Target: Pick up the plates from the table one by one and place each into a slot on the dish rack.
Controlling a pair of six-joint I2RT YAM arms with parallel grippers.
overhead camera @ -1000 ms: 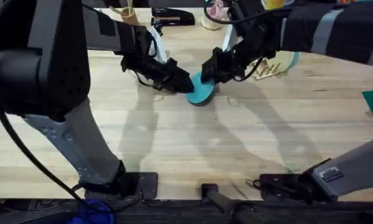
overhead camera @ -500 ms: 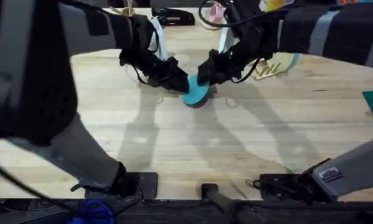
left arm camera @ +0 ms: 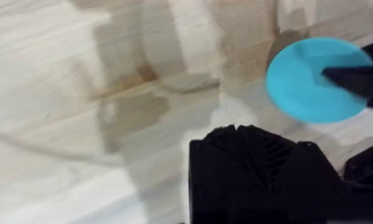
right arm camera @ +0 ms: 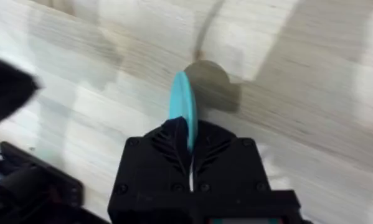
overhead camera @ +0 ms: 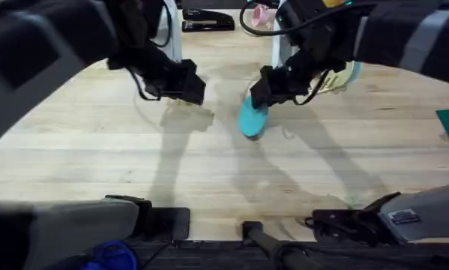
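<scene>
Above the table (overhead camera: pixel 209 165), left of the dish rack (overhead camera: pixel 325 81), the turquoise plate (overhead camera: pixel 252 118) hangs on edge, its upper rim pinched between the closed fingers of the right gripper (overhead camera: pixel 263 94). Farther left of the dish rack, the left gripper (overhead camera: pixel 193 91) holds nothing, its fingers pressed together.

Bright, even light; soft arm shadows on table (overhead camera: pixel 97 157); near arms blurred, wrist views soft.
</scene>
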